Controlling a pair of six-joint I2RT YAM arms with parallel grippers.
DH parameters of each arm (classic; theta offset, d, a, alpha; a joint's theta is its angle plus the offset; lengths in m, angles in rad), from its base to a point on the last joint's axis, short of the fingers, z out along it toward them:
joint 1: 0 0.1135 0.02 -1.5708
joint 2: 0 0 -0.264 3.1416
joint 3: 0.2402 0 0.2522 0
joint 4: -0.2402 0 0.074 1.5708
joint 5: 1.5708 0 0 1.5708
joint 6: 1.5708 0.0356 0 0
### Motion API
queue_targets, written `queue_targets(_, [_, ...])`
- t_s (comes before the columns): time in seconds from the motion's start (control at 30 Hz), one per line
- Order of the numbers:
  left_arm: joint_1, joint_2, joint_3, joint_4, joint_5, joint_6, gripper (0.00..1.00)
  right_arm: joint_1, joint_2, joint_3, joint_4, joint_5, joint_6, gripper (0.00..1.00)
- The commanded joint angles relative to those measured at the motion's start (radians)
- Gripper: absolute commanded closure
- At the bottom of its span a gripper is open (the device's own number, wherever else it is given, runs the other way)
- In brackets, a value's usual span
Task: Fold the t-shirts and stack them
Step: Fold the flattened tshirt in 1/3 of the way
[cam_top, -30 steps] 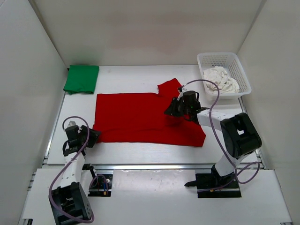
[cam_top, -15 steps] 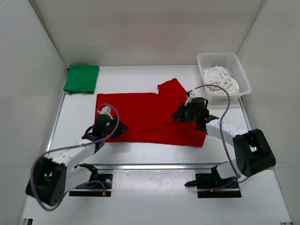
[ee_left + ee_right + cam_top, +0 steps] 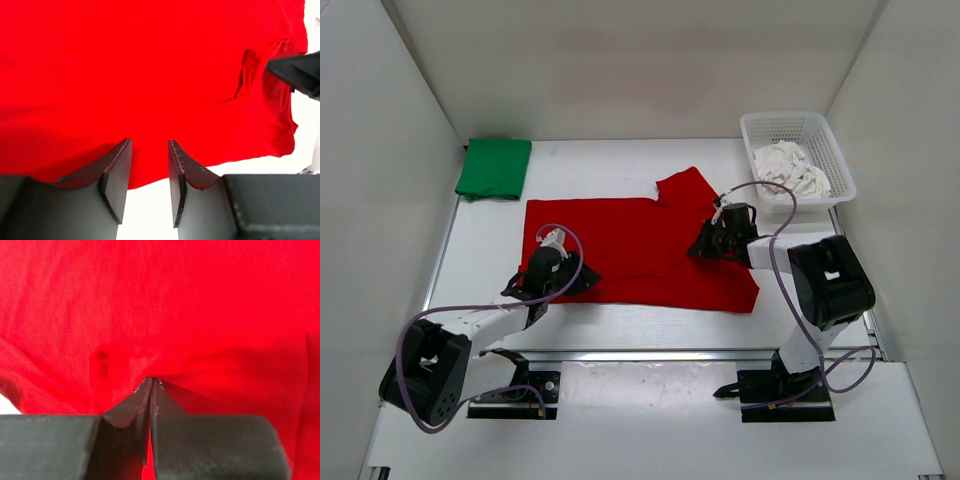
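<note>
The red t-shirt (image 3: 620, 250) lies spread flat mid-table, one sleeve pointing to the far side. My right gripper (image 3: 700, 248) rests on its right part. The right wrist view shows that gripper (image 3: 151, 381) shut on a pinched ridge of the red cloth (image 3: 165, 305). At the shirt's near left hem is my left gripper (image 3: 582, 280). Its fingers (image 3: 149, 146) stand open over the hem of the red fabric (image 3: 140, 65), holding nothing. A green t-shirt (image 3: 494, 167) lies folded at the far left. An off-white t-shirt (image 3: 788, 170) is crumpled in the basket.
The white mesh basket (image 3: 842, 165) stands at the far right corner. White walls close in the table on the left, right and far sides. The right gripper's black tip (image 3: 300, 70) shows at the right edge of the left wrist view.
My left arm swung in from the table's left edge to the shirt's near hem. My right gripper closed on the red cloth and shifted slightly.
</note>
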Motion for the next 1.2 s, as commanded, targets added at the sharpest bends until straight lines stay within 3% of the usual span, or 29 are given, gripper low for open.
queue_targets(0.0, [0.049, -0.068, -0.054, 0.031, 0.045, 0.013, 0.55, -0.012, 0.065, 0.069, 0.062, -0.024, -0.007, 0.99])
queue_targets(0.2, [0.108, -0.168, -0.076, -0.009, 0.055, 0.029, 0.54, -0.019, 0.051, 0.07, 0.053, -0.064, -0.008, 1.0])
queue_targets(0.43, [-0.001, -0.136, -0.008, -0.023, 0.012, 0.046, 0.53, 0.033, -0.11, 0.024, 0.008, -0.017, -0.028, 0.99])
queue_targets(0.77, [-0.038, -0.092, -0.034, 0.032, 0.03, 0.03, 0.54, 0.116, 0.011, 0.024, 0.079, -0.104, 0.024, 0.99])
queue_targets(0.97, [-0.055, -0.085, -0.046, 0.038, 0.033, 0.033, 0.53, 0.088, 0.094, 0.084, 0.111, -0.132, 0.04, 1.0])
queue_targets(1.1, [-0.067, -0.071, -0.034, 0.031, 0.033, 0.05, 0.53, 0.094, 0.028, 0.069, 0.089, -0.123, 0.021, 0.99])
queue_targets(1.17, [-0.093, -0.062, 0.0, 0.006, 0.013, 0.071, 0.53, 0.099, -0.035, 0.029, 0.091, -0.101, 0.012, 0.91])
